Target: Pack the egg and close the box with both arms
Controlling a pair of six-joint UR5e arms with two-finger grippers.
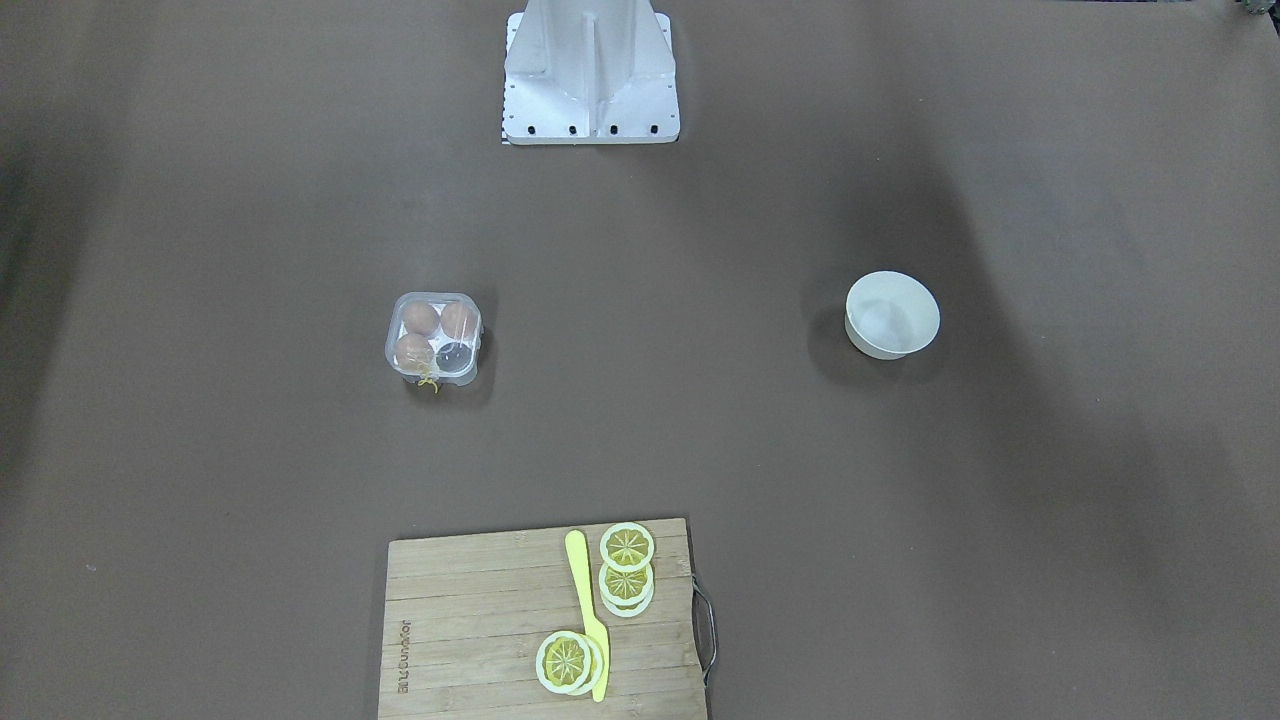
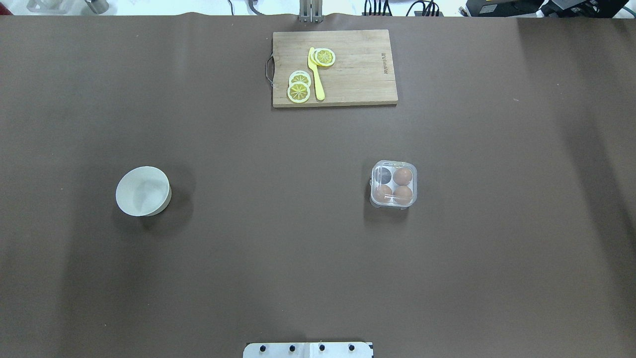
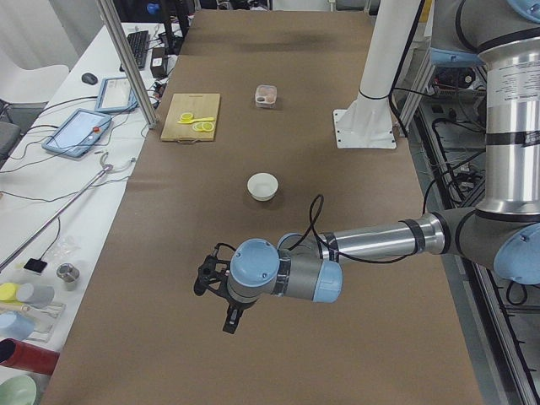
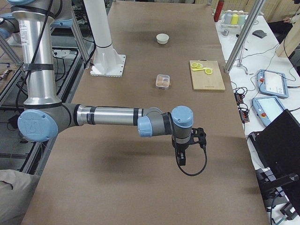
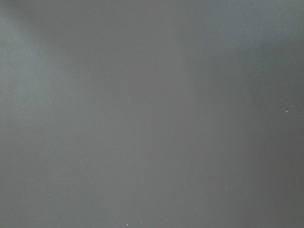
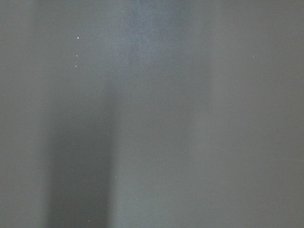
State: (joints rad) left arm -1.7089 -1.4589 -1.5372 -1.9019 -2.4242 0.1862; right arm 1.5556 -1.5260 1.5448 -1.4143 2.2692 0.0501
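The clear box (image 2: 393,184) stands on the brown table, right of centre in the overhead view; it also shows in the front view (image 1: 433,337). Three brown eggs lie in its cups, one of them (image 2: 403,175) at the far right. The far-left cup (image 2: 382,175) is empty. The lid seems to lie over the cups. My left gripper (image 3: 231,323) hangs over the table's left end and my right gripper (image 4: 181,159) over the right end, both far from the box. They show only in the side views, and both are open.
A white bowl (image 2: 143,191) stands at the left, and looks empty. A wooden cutting board (image 2: 362,74) with yellow citrus slices and a yellow knife lies at the far edge. The white robot base (image 2: 308,349) is at the near edge. Both wrist views show only blurred table.
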